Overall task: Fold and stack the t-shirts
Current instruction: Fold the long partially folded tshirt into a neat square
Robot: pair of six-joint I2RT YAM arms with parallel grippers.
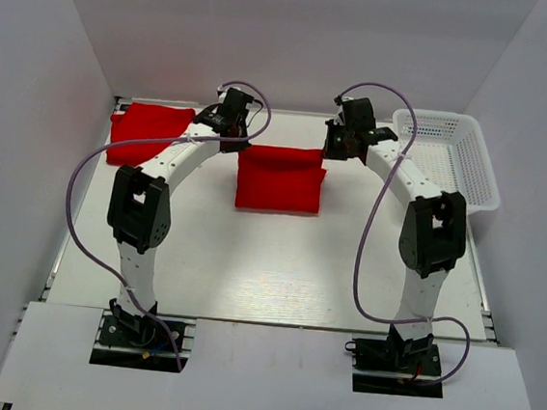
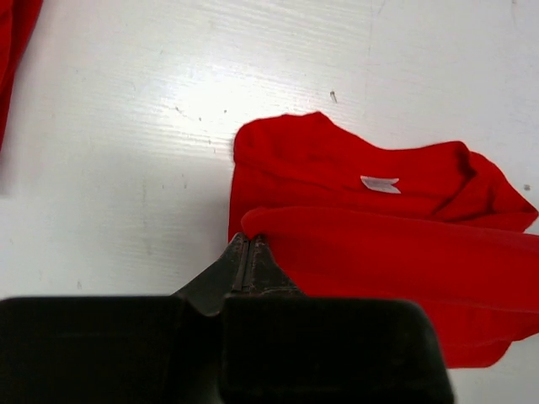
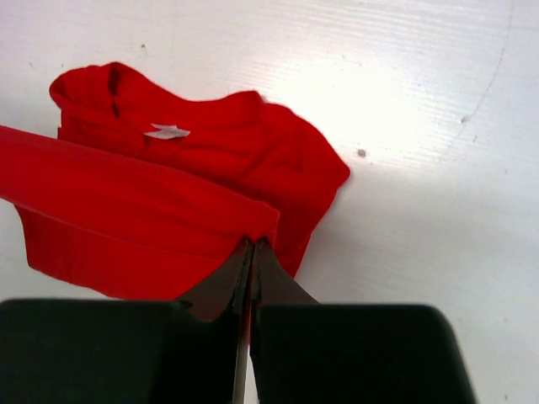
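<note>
At centre frame, your left gripper (image 2: 250, 240) and right gripper (image 3: 253, 244) are each pinched closed on an upper corner of the red t-shirt (image 1: 279, 178); a folded red t-shirt (image 1: 150, 133) lies upper left.

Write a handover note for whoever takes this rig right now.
Left gripper: shut on centre shirt, at the left corner of a doubled-over edge.
Right gripper: shut on the same edge, right corner.
Second shirt: left rear, looks folded.
White basket: right rear.
Done: likely one shirt folded.
Left: finish this fold, release, stack both.
</note>
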